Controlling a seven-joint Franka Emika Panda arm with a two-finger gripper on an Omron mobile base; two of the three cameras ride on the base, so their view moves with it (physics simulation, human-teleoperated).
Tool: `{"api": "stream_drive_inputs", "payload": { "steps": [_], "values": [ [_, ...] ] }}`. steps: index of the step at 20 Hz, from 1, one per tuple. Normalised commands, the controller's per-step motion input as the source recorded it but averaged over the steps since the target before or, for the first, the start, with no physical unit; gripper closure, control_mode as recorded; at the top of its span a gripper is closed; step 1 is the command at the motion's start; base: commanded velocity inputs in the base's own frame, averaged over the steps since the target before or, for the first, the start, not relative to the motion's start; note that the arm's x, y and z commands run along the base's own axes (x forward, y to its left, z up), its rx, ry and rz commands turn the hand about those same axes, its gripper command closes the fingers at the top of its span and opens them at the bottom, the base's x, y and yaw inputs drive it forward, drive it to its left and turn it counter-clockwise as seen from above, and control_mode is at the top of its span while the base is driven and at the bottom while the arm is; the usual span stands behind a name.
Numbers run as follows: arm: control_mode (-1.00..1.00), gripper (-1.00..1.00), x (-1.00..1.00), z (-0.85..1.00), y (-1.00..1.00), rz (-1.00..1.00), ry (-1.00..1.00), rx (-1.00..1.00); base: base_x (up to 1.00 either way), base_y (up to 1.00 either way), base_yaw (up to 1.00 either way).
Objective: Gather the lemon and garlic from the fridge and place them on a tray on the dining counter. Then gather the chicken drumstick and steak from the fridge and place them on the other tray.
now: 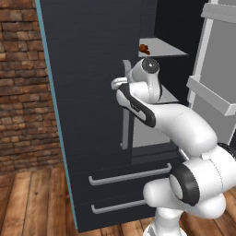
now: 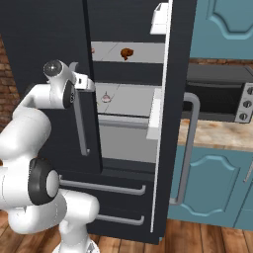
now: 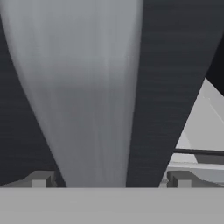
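While the arm [image 1: 184,124] bends up from the lower right of the left base view, we see its hand [image 1: 120,84] pressed close to the grey bar handle [image 1: 125,124] of the fridge [image 1: 92,92], whose right door [image 1: 216,69] stands open; a brown piece of meat [image 1: 144,48] lies on an upper shelf.

In the right base view, our hand [image 2: 88,83] sits at that handle [image 2: 81,128]. The meat [image 2: 127,53] rests above, the garlic [image 2: 106,98] on the shelf below. An oven [image 2: 217,99] stands right.

In the hand view, both fingertips [image 3: 41,179] stand wide apart astride the handle [image 3: 83,96], gripping nothing.
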Motion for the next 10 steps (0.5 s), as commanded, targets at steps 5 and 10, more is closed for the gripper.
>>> {"api": "stream_drive_inputs", "payload": {
  "steps": [5, 10],
  "values": [
    [-1.0, -1.0, 0.61, -0.19, 0.2, 0.0, 0.0, 0.0, 0.0, 0.0, 0.0],
    [-1.0, 1.0, 0.37, -0.06, 0.12, -0.02, 0.03, 0.0, 0.0, 0.0, 0.0]
  ]
}}
